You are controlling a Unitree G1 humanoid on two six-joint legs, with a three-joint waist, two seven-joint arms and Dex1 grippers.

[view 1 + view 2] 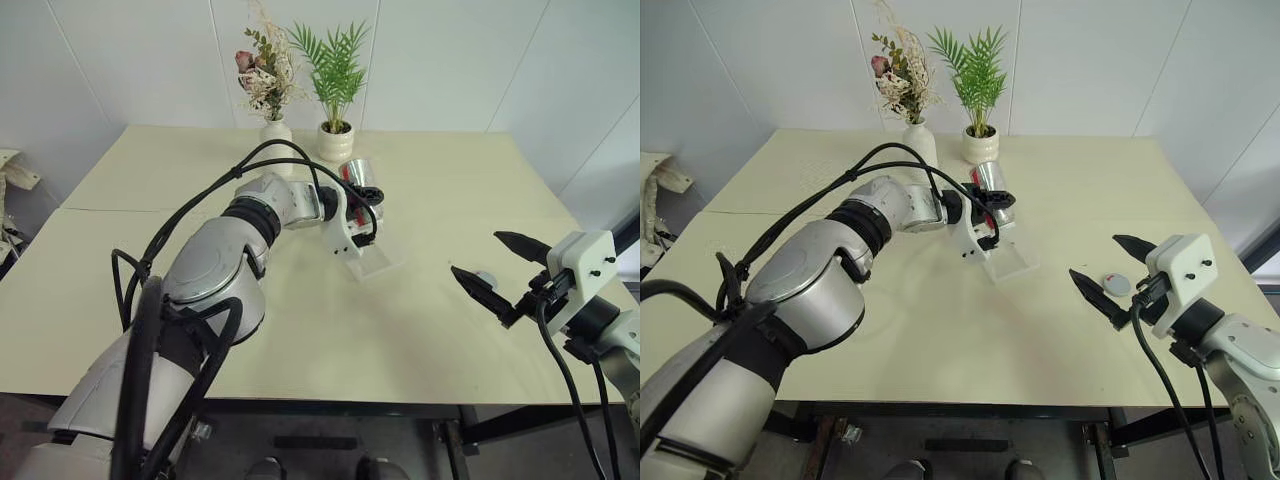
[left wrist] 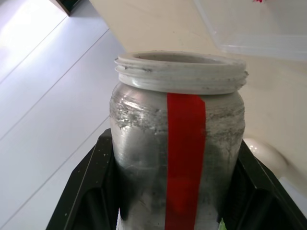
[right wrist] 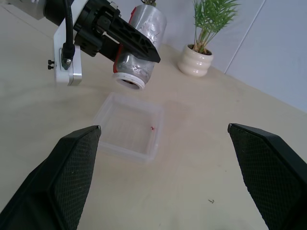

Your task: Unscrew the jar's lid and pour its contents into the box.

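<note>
Both jaws clamp the jar (image 3: 139,45), tipped over the box (image 3: 128,127).

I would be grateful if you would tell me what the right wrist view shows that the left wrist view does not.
Right wrist view: the whole box on the table, a tiny red speck inside it, the white plant pot, and the left gripper holding the jar tilted mouth-down above the box.

Left wrist view: the jar's threaded rim and red label strip close up.

Both: the uncapped jar, clamped between black jaws, and the box.
</note>
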